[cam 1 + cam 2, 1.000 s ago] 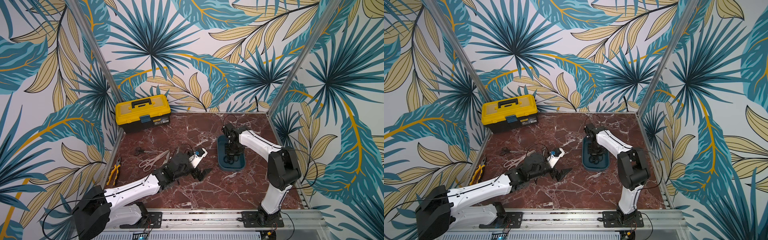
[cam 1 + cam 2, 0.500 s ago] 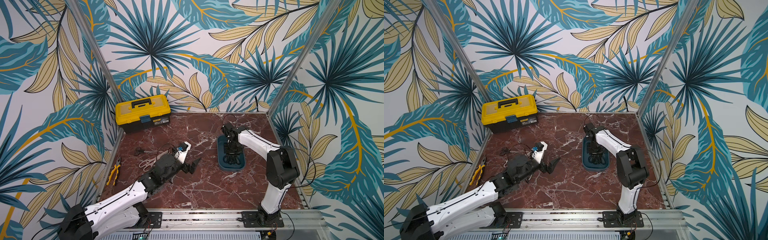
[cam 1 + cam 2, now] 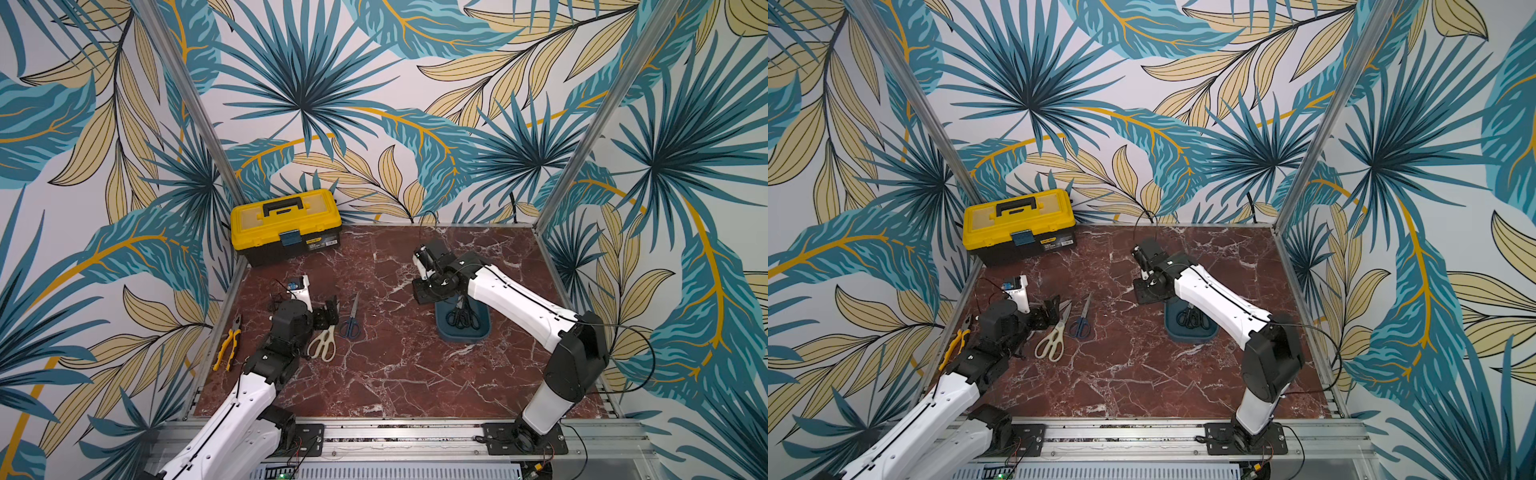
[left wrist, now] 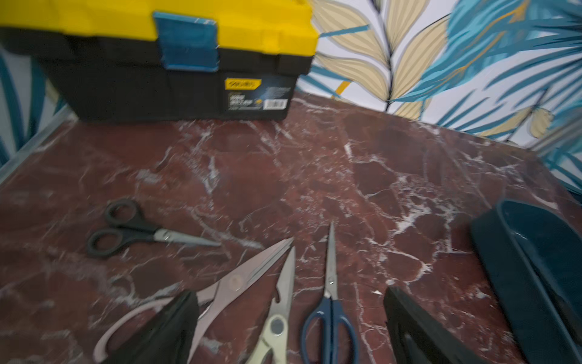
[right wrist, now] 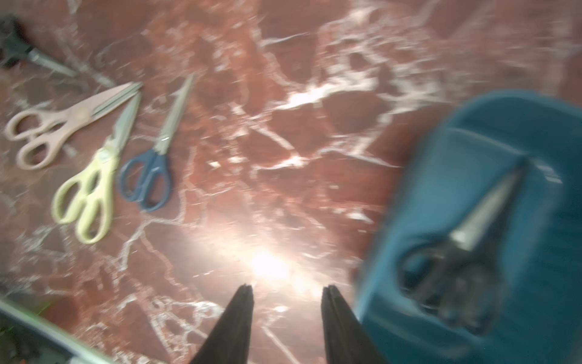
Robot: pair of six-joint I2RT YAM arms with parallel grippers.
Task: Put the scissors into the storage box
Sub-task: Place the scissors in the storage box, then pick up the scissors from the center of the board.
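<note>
1. The left hand is spread wide and holds nothing. It sits low over the loose scissors at about 9 o'clock on the desk, with the far edge as 12.
2. Between its fingers lie the pink-handled pair, the cream-handled pair and the blue-handled pair, blades toward 12 to 1 o'clock. A small black-handled pair lies apart at their 10 o'clock.
3. The right hand is partly open and empty, over bare desk at the storage box's 10 o'clock.
4. The storage box stands at 3 o'clock and contains black-handled scissors.
5. The yellow toolbox stands at 11 o'clock, and the pliers lie at the 9 o'clock edge.
</note>
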